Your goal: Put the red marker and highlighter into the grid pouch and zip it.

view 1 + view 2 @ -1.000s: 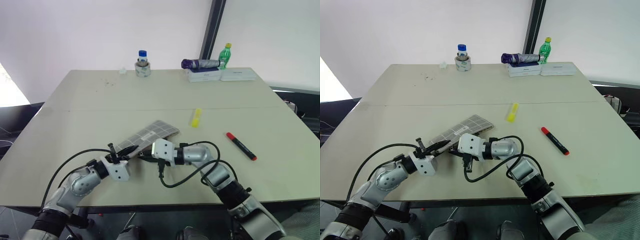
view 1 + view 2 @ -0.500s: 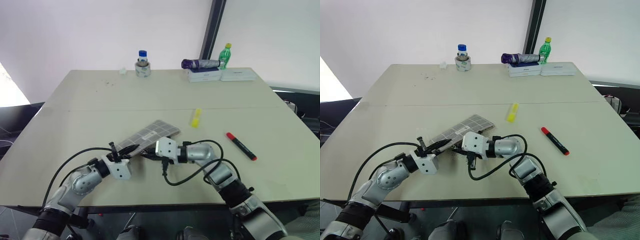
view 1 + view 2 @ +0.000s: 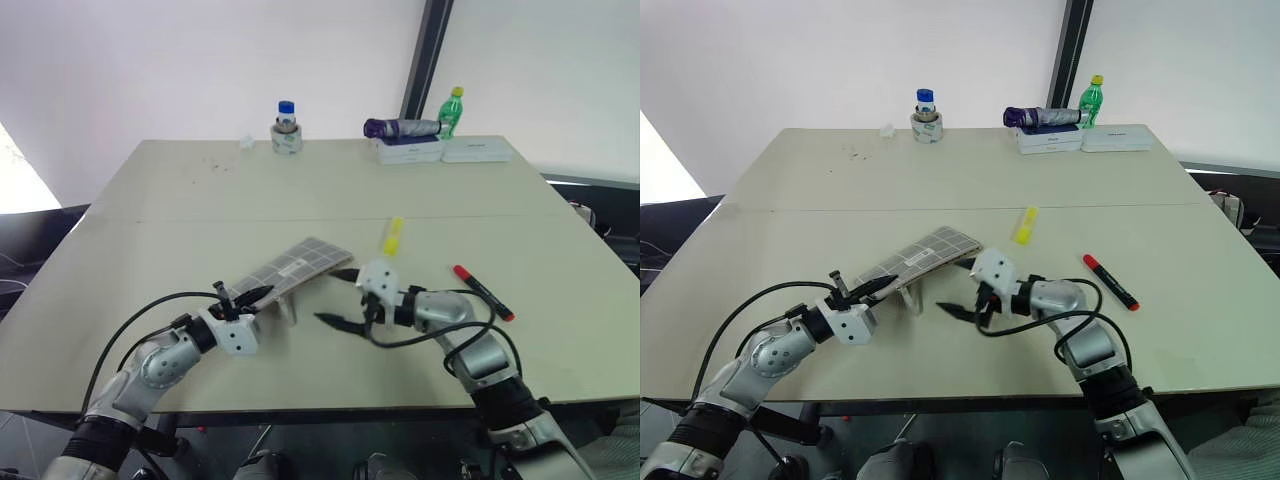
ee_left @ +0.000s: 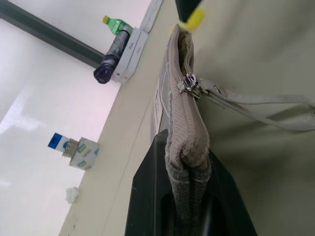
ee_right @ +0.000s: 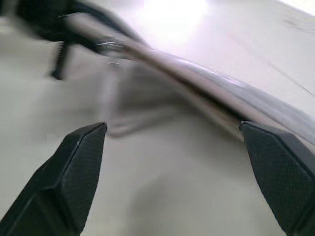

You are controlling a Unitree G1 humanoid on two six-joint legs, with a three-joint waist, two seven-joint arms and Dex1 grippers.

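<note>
The grid pouch [image 3: 300, 265] lies near the table's front with its near corner lifted. My left gripper [image 3: 245, 297] is shut on that corner. In the left wrist view the pouch edge [image 4: 189, 147] sits pinched between the fingers, with the zipper slider [image 4: 189, 83] and a white pull strap [image 4: 256, 103] beyond. My right gripper [image 3: 340, 298] hovers open just right of the pouch, touching nothing; the right wrist view faces the pouch [image 5: 197, 83]. The yellow highlighter [image 3: 392, 236] lies behind the right gripper. The red marker [image 3: 482, 292] lies further right.
At the table's far edge stand a blue-capped jar on a tape roll [image 3: 285, 128], a purple folded umbrella [image 3: 400, 127], a green bottle [image 3: 455, 108] and white boxes [image 3: 440, 150]. The table's front edge [image 3: 330, 405] runs just below both arms.
My right gripper has let go at the pouch's zipper, opened wide and moved right, away from the pouch. The left gripper has kept its hold in place.
</note>
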